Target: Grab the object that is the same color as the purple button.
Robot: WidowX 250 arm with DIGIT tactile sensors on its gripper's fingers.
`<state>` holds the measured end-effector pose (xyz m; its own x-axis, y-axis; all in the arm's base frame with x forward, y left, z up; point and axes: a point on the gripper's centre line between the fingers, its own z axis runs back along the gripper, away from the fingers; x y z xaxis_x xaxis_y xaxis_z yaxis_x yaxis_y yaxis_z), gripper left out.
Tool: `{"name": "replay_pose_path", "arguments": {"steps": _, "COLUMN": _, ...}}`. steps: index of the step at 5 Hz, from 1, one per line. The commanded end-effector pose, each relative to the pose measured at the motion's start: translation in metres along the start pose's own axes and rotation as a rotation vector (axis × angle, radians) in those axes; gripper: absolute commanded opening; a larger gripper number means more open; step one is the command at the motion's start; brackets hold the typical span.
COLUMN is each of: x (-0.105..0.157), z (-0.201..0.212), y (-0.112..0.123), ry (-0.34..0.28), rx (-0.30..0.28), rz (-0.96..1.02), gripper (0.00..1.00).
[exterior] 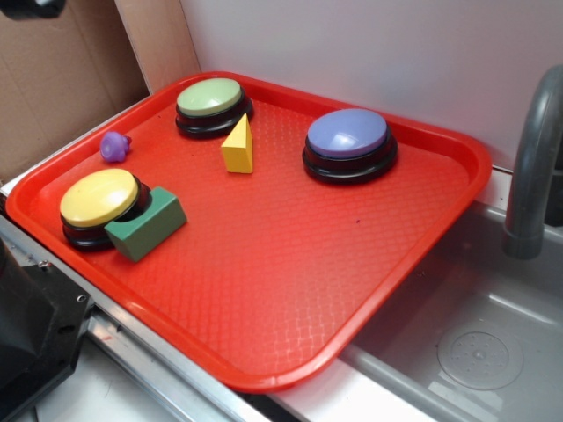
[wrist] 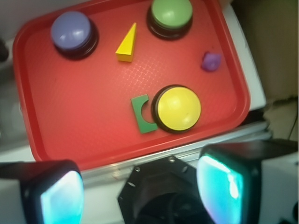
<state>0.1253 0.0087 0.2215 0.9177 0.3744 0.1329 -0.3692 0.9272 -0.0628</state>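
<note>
The tiny purple object lies on the red tray near its left rim, between the green and yellow buttons. The purple button stands at the tray's back right in the exterior view. My gripper hangs high above the robot base, outside the tray's near edge, far from the object. It is open and wide apart, with nothing between its fingers. Only a small part of the gripper shows in the exterior view.
A green-topped button, a yellow-topped button, a yellow wedge and a green block also sit on the tray. A grey sink with a faucet lies to the right. Cardboard stands at the back left.
</note>
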Motion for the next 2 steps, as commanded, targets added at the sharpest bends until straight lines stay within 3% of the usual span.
{"name": "replay_pose_path", "arguments": {"steps": 1, "x": 0.034, "z": -0.036, "y": 0.037, "ry": -0.084, "rx": 0.115, "rz": 0.426, "gripper": 1.0}}
{"name": "replay_pose_path", "arguments": {"steps": 2, "x": 0.05, "z": -0.053, "y": 0.06, "ry": -0.144, "rx": 0.154, "rz": 0.635, "gripper": 1.0}}
